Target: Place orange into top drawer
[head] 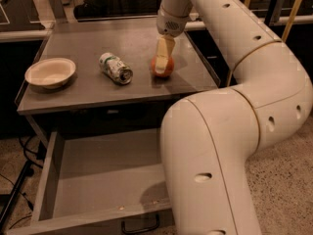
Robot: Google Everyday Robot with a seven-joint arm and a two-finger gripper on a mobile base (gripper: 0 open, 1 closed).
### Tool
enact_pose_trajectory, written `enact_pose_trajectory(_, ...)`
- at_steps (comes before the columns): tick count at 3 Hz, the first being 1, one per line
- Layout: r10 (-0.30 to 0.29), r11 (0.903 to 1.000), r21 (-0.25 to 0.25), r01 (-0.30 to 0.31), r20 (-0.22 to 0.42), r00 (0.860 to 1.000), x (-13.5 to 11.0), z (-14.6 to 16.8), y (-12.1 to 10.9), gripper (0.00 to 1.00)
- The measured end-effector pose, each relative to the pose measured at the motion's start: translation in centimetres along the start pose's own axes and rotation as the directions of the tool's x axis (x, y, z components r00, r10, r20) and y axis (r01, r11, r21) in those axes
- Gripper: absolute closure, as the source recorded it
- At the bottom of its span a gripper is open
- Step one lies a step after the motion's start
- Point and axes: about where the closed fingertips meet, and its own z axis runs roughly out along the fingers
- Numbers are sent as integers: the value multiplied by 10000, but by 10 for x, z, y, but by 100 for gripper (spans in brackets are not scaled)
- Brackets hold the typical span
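The gripper (164,58) hangs from the top of the view toward the orange (162,70), its pale tip in front of the fruit. From this angle it cannot be told whether it is clamped on the orange or not. The orange sits on the grey tabletop (132,35). Just left of the orange a crushed green-and-white can (116,68) lies on its side, and further left stands a shallow cream bowl (50,73). Below and in front of the orange the top drawer (98,165) stands open, grey and flat-bottomed, with a small black handle (140,226). The bulky white arm (234,116) fills the space right of the orange. Speckled floor (286,190) lies beneath, with dark cables (22,153) far to the orange's lower left. The orange is round, smooth and reddish-orange, its top hidden by the gripper
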Motion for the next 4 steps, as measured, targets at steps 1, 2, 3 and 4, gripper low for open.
enact_pose_trajectory(1,414,9987,-281,-417,-100,9991,18,26,-3,0)
enact_pose_trajectory(2,853,9958,-338,-856,-86,9963,36,43,-8,0)
enact_pose_trajectory(3,848,9959,-313,-849,-67,9964,35,46,-9,0)
enact_pose_trajectory(4,848,9959,-313,-849,-67,9964,35,46,-9,19)
